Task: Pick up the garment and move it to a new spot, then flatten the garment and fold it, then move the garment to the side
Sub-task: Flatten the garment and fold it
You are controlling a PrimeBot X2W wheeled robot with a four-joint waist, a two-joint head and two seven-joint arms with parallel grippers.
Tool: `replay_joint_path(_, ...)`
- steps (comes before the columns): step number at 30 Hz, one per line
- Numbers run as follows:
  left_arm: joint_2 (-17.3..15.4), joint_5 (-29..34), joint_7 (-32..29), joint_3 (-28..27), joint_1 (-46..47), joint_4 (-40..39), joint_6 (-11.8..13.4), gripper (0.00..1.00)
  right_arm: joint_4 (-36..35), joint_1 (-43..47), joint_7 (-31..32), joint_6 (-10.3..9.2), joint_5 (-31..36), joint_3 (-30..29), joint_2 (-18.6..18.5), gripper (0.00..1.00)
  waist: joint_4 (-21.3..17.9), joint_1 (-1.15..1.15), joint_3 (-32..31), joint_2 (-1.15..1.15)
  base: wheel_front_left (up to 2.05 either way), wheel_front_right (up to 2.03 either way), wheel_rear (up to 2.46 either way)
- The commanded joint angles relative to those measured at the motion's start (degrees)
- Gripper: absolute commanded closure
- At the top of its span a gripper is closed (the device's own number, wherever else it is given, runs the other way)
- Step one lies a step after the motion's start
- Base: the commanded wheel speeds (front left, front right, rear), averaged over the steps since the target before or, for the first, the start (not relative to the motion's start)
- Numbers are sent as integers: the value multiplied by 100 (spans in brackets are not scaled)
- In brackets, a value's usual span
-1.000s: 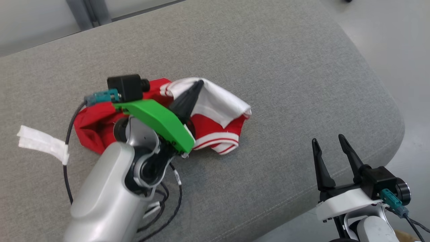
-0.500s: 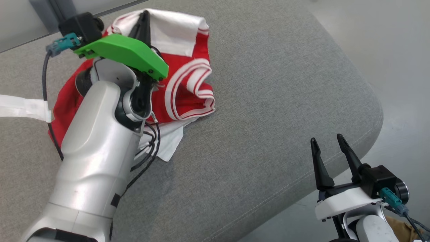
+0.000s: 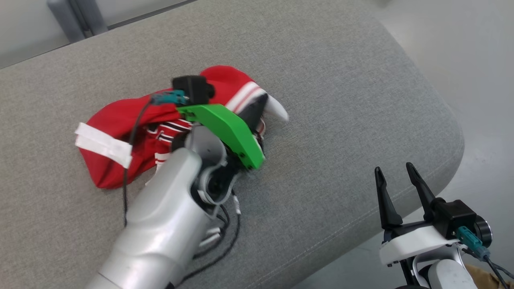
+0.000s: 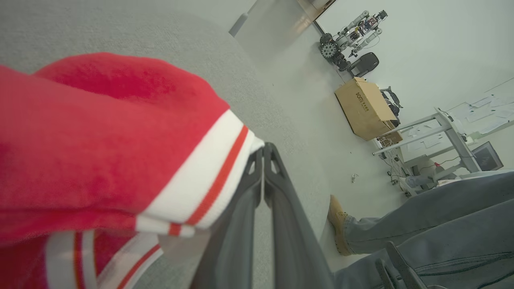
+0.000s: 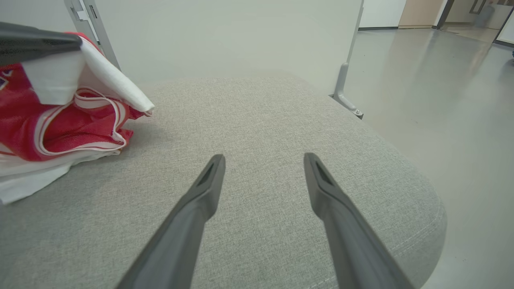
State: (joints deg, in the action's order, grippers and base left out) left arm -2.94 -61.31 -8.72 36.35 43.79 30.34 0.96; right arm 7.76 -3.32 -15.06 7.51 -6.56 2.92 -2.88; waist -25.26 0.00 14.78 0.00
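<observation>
While the left gripper [image 3: 260, 105] clamps its 2 fingers together on a white fold of the garment [image 3: 120, 120], the red-and-white bundle lies bunched on the grey cushion [image 3: 341, 80], left of centre in the head view. Look at the left wrist view: the fingertips meet [image 4: 263, 151] right at the striped white band, and the red bulk [image 4: 100, 132] spreads to the left of the frame. So the cloth trails away from the jaws toward the frame's left, its long axis running from middle left up to the pinch near centre.

Over at the lower right, the right gripper [image 3: 393, 168] hangs near the cushion's edge, jaws well apart and holding nothing. Its own camera shows the spread tips [image 5: 264, 157] above bare cushion, the garment [image 5: 60, 128] at the upper left, well apart from them.

By that layout the left arm is clearly the nearer 1, and the relocation step looks to be under way. The next move probably turns on dragging or lifting from this pinched end, bulk following behind.
</observation>
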Motion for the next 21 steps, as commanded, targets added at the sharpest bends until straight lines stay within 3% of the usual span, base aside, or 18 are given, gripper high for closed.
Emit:
replay_joint_path(1,-3,-112,-89,141,-140,-198,-17,100,2,75,-18,-4,29,-16,-3,0,52,0,-6,0,0,0,0)
replay_joint_path(5,-5,-501,-444,742,-398,-1432,182,100,2,98,-18,-4,43,-38,-4,0,135,0,-16,0,0,0,0)
replay_joint_path(11,-7,-793,-604,1292,-861,-2704,785,100,5,69,-18,-4,-2,42,-5,0,146,0,-42,0,0,0,0)
replay_joint_path(16,-54,-738,-566,1535,-1291,-2452,1148,100,-23,20,-18,-4,-82,111,-3,0,81,0,78,0,0,0,0)
replay_joint_path(21,-156,-680,-383,1440,-1352,-1619,1201,100,1,-20,-18,-4,-166,168,-4,0,-21,0,241,0,0,0,0)
